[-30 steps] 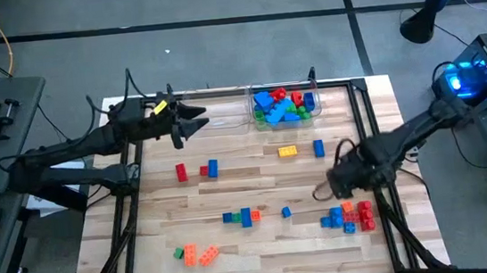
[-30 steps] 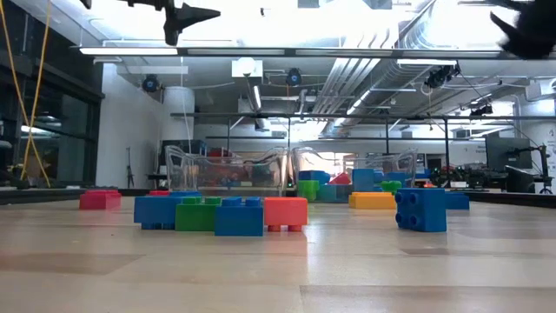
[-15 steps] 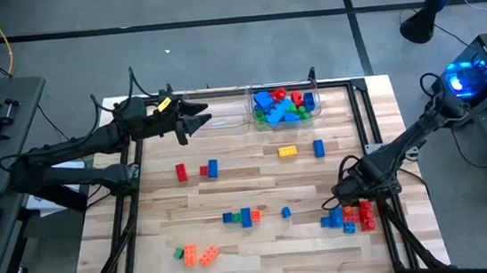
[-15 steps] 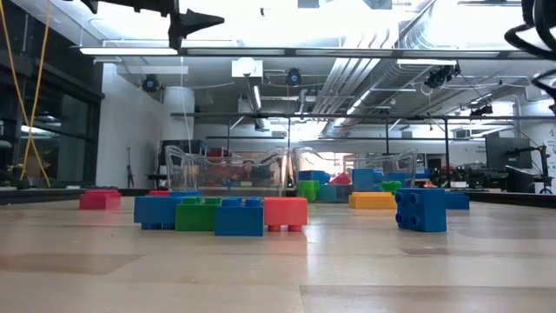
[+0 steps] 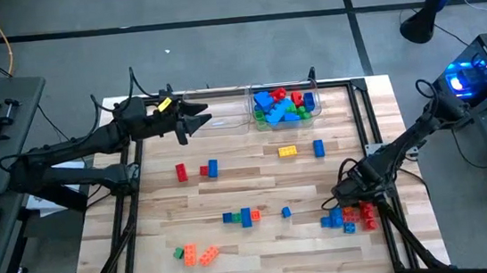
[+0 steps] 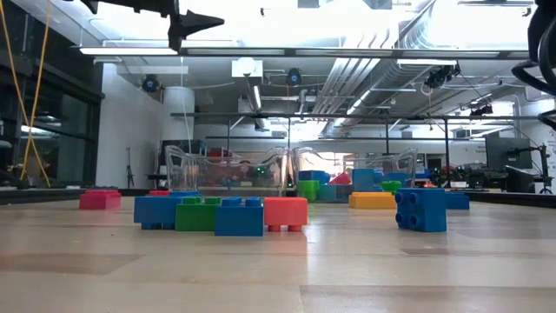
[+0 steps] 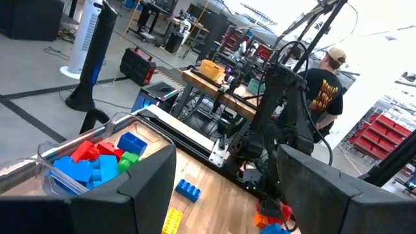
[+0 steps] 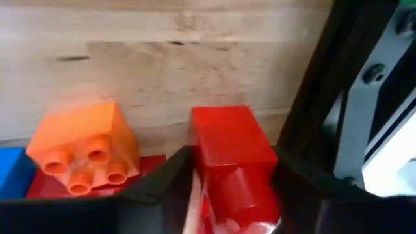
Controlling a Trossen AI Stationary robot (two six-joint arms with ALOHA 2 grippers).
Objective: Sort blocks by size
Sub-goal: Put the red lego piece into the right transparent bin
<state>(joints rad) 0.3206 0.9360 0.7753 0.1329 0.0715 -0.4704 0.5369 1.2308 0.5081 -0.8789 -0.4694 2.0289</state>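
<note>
Right claw (image 8: 231,179) clenched around red block (image 8: 234,156) near table edge (image 5: 385,141); left claw (image 5: 195,120) released, aloft.

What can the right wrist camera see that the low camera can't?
Only the right wrist view shows the right gripper with its fingers on either side of a red block, next to an orange block. Only the low view shows a row of blue, green and red blocks, a blue block and clear bins behind. Both show the wooden table.
</note>
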